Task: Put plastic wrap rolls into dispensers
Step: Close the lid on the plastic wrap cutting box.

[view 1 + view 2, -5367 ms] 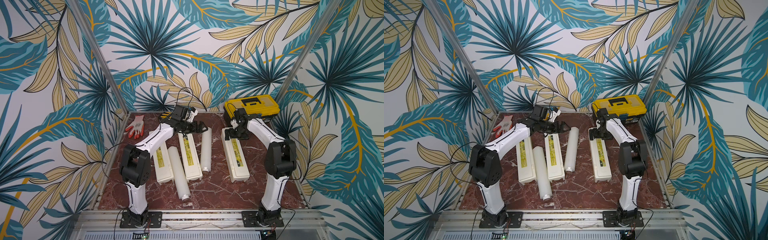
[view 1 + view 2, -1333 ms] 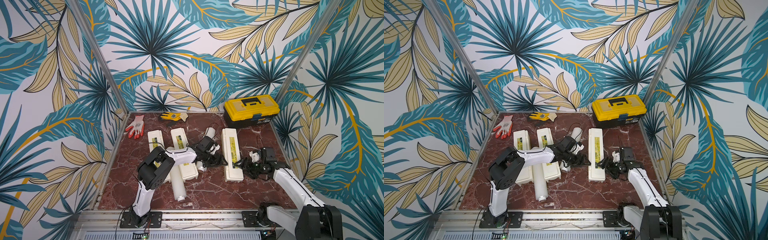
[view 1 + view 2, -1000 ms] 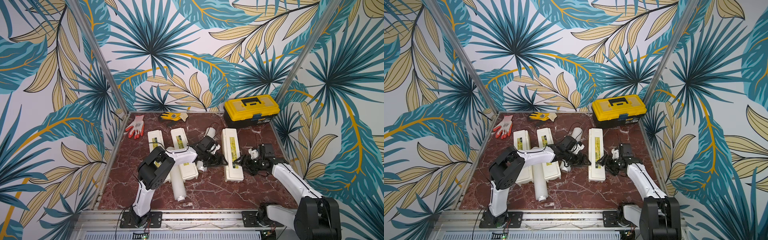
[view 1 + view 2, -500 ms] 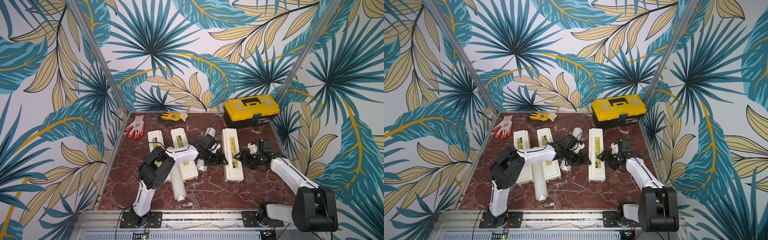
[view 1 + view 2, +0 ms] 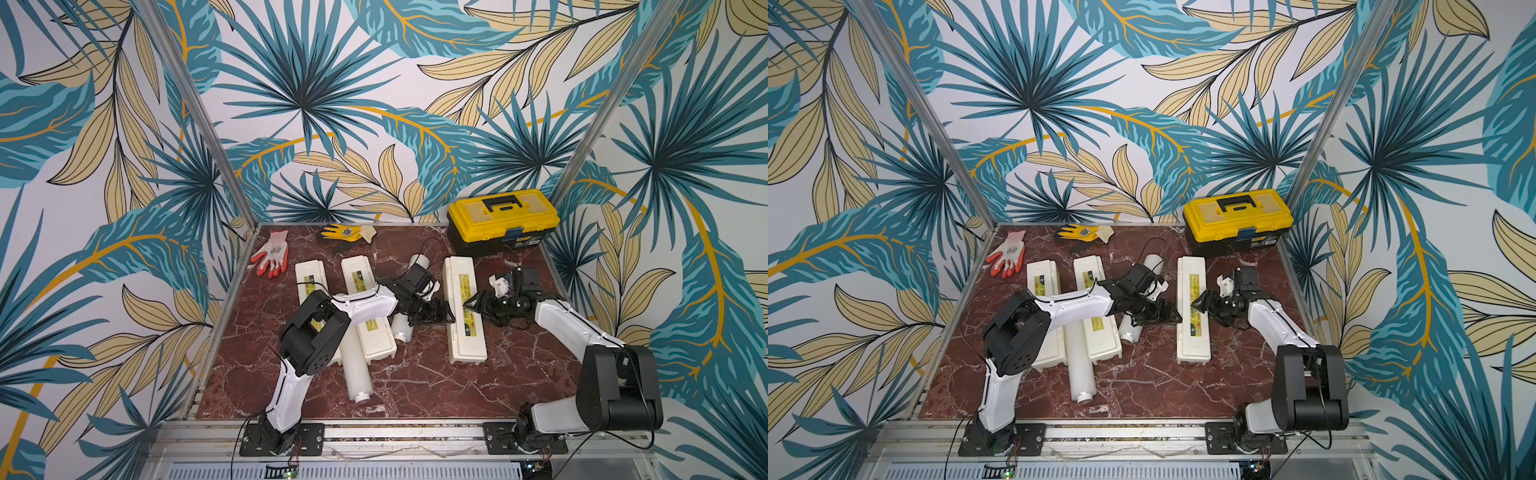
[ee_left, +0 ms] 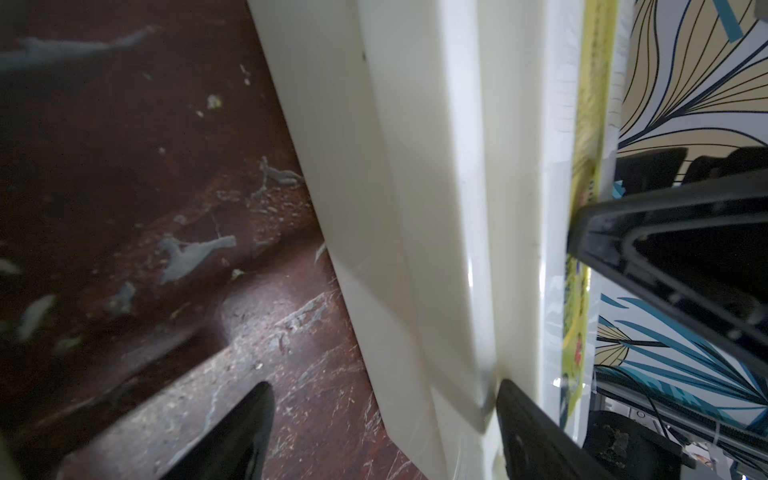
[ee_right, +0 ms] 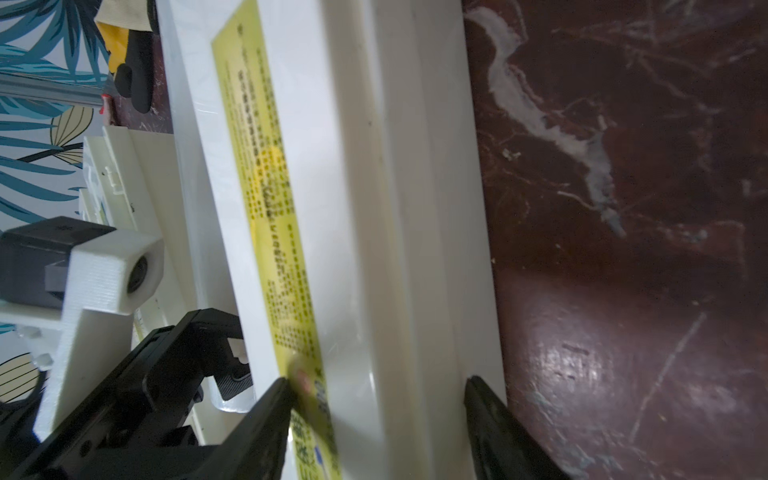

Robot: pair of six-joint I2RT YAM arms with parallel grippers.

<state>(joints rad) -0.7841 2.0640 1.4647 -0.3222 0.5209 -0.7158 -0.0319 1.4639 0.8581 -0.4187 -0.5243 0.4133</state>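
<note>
Moving in since earlier, the right gripper is straddling the closed cream dispenser lying on the red marble table between leafy walls, grip unclear, the left gripper gaping beside it.

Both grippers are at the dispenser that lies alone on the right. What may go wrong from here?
1. The dispenser lies loose on the table. Pressed from both sides by the left gripper and the right gripper, it may slide or twist instead of opening.
2. The left arm reaches over a plastic wrap roll and may set it rolling.
</note>
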